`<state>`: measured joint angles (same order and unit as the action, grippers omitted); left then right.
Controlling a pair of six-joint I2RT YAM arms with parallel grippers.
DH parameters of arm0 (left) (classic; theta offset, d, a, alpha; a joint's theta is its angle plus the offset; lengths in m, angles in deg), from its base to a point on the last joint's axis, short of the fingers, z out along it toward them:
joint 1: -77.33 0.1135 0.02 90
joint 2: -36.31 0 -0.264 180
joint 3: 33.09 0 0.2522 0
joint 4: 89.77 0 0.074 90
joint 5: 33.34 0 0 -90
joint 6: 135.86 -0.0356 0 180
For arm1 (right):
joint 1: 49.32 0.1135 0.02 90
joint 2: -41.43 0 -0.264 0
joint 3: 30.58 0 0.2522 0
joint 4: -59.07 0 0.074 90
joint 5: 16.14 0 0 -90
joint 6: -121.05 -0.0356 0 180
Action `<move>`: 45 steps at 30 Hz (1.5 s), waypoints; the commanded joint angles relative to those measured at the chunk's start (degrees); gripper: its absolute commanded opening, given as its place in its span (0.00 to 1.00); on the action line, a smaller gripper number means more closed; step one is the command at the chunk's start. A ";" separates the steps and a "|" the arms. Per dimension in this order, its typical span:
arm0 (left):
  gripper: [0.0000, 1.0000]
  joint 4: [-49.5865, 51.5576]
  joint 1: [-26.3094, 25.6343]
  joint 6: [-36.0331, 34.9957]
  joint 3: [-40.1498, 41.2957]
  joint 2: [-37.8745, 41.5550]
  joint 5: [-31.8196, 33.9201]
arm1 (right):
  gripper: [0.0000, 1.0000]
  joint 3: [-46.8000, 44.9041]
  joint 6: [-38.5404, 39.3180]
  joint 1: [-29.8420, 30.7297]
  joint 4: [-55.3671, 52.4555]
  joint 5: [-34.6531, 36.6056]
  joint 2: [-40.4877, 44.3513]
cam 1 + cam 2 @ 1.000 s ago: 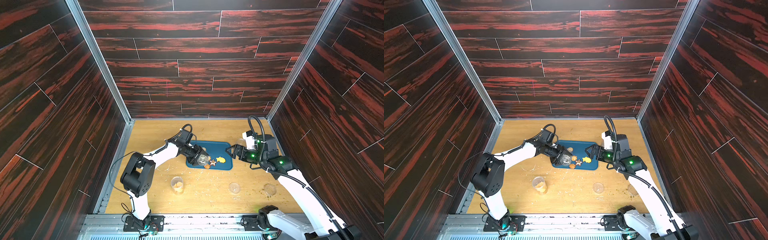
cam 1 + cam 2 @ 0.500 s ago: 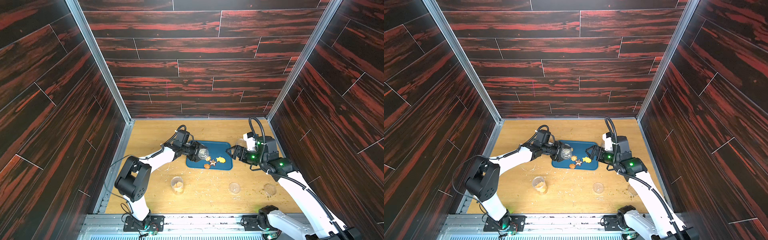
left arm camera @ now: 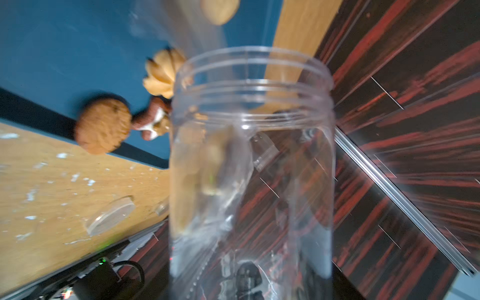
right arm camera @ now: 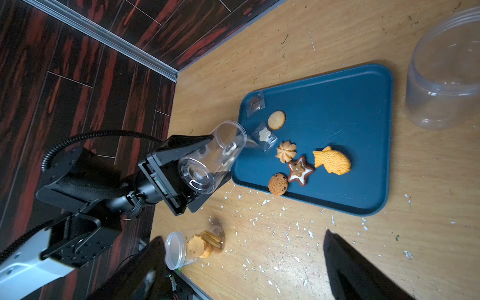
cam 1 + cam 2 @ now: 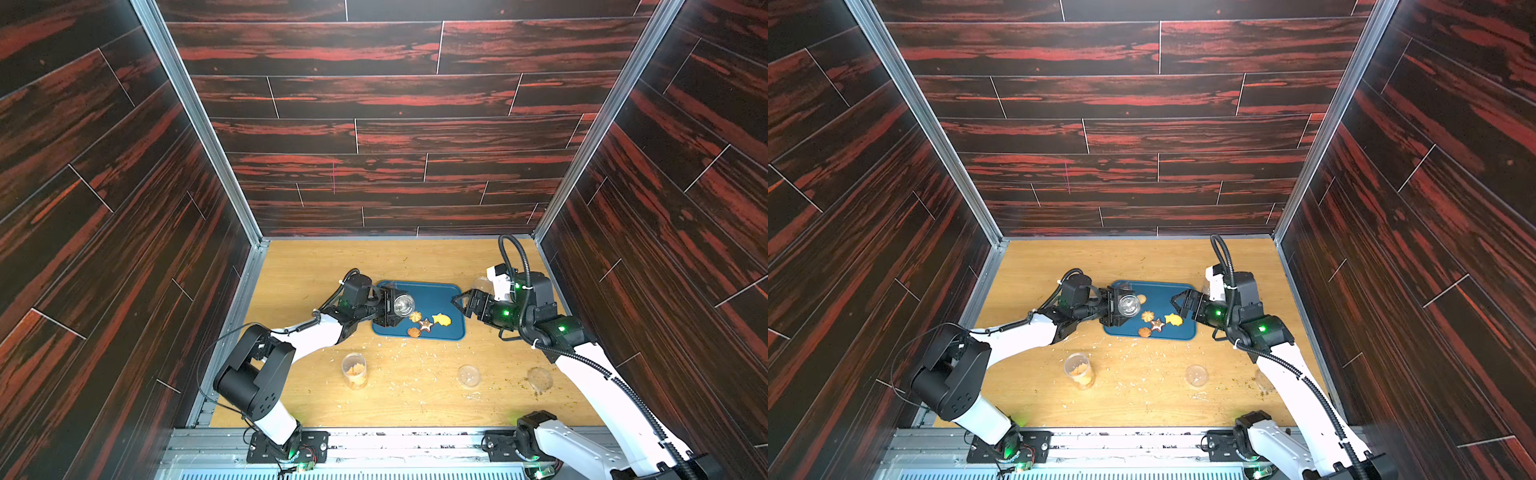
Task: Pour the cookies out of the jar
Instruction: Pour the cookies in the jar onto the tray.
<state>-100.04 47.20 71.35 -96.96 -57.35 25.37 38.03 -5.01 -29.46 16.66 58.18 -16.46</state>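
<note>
Holding jar tipped (cookies on tray)

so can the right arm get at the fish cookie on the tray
Probably yes: the open right pincer hovers just off the blue tray's edge, the fish-shaped cookie lies nearest that edge, uncovered, with nothing between them.

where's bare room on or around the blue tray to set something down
Bare: far corner of the tray beside the right claw, and the table behind it. Crowded: around the cookies and the jar in the left claw.
</note>
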 commanded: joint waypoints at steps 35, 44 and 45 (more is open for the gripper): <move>0.51 42.78 -1.86 -44.86 -26.55 -0.92 -9.92 | 0.98 0.16 0.33 -0.16 -0.24 0.21 -1.42; 0.51 58.46 -2.48 -73.72 -34.26 0.53 -4.64 | 0.98 2.95 2.22 -0.28 -1.09 -0.53 -3.17; 0.51 57.52 -2.56 -74.80 -33.37 1.39 -4.61 | 0.98 3.15 2.35 -0.30 -1.16 -0.48 -3.28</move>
<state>-46.10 44.84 6.24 -133.06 -58.42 20.87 39.02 -3.74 -29.48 16.14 57.96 -19.08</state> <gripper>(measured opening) 0.656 0.983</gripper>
